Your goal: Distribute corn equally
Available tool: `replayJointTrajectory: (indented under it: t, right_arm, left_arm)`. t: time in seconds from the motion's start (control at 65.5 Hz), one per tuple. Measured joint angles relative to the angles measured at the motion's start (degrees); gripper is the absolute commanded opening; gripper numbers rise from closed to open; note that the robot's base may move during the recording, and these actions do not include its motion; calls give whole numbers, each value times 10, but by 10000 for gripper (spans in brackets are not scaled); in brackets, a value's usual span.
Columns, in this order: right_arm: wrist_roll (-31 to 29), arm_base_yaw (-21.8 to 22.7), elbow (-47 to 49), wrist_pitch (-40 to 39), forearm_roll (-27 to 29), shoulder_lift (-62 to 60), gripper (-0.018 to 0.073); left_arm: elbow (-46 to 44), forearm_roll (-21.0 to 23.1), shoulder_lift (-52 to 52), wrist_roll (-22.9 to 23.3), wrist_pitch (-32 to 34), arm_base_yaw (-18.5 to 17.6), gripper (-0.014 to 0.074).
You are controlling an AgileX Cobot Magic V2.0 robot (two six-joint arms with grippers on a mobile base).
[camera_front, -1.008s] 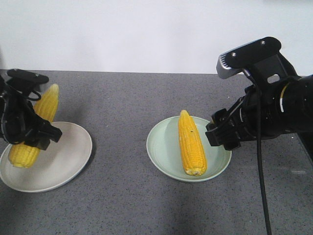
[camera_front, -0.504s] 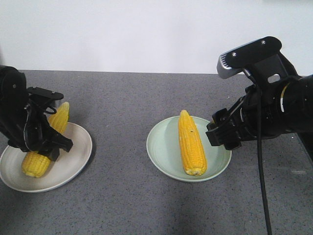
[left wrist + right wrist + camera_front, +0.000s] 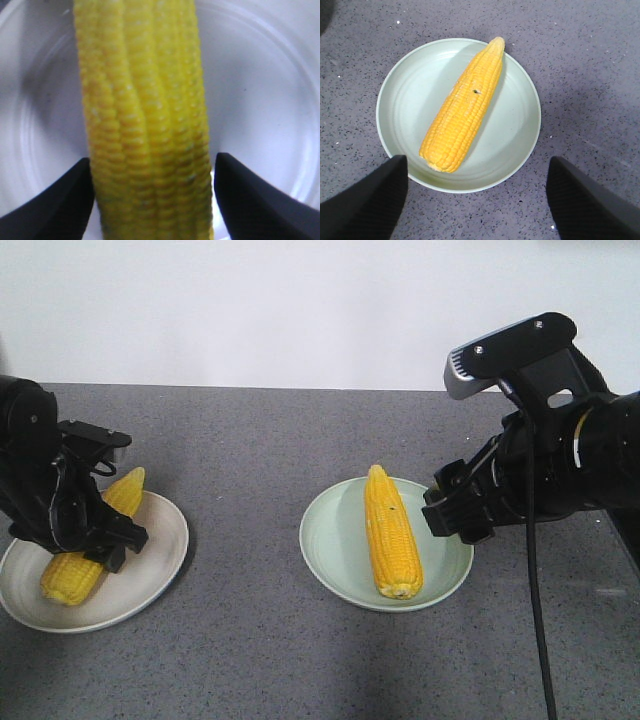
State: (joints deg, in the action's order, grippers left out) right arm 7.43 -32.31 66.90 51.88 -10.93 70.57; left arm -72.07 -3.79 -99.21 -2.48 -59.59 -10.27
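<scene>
Lowered since half a second ago, the left corn cob (image 3: pixel 88 543) now lies nearly flat on the white plate (image 3: pixel 150 575), its middle hidden behind the left gripper (image 3: pixel 92 530). From the left wrist camera, that gripper's fingers (image 3: pixel 55 200) flank the cob (image 3: pixel 145 130) with thin gaps showing, so whether it grips or has let go cannot be told. Unmoved, the right gripper (image 3: pixel 458 512) hovers spread open beside the pale green plate (image 3: pixel 335 560), where the second corn cob (image 3: pixel 391 532) lies, tip toward the wall.
</scene>
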Motion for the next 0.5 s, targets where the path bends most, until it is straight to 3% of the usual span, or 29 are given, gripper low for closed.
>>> replayJointTrajectory:
  t: [0.29, 0.504]
  right_arm:
    - [0, 0, 0, -8, -8, 0, 522]
    - [2, 0, -1, -8, -8, -21, 486]
  left_arm:
    - [0, -10, 96, 0, -9, 0, 497]
    - [15, 33, 211, -17, 18, 0, 497]
